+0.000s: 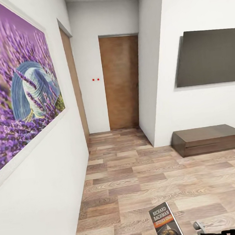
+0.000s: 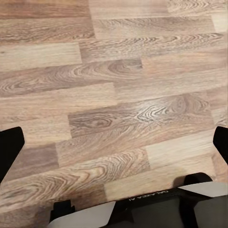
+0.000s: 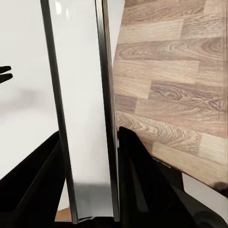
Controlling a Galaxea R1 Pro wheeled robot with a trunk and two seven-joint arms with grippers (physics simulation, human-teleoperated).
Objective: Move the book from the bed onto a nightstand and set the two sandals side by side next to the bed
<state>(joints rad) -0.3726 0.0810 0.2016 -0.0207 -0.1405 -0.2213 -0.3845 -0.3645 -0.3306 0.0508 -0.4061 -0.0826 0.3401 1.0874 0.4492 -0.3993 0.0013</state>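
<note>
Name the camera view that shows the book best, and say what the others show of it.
Head view: the book shows its cover with the lettering readable, standing upright. The right wrist view shows it edge-on, white pages clamped between the right gripper fingers. The left wrist view looks at the wood floor.

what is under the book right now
Wood plank floor lies below the book, which is held up edge-on in the right tool. Its lower end is cut off by the head view's edge, so what lies directly beneath is unseen.

Open wooden floor (image 1: 138, 180) ahead; picture wall (image 1: 49, 196) close left; low bench (image 1: 207, 139) right
</note>
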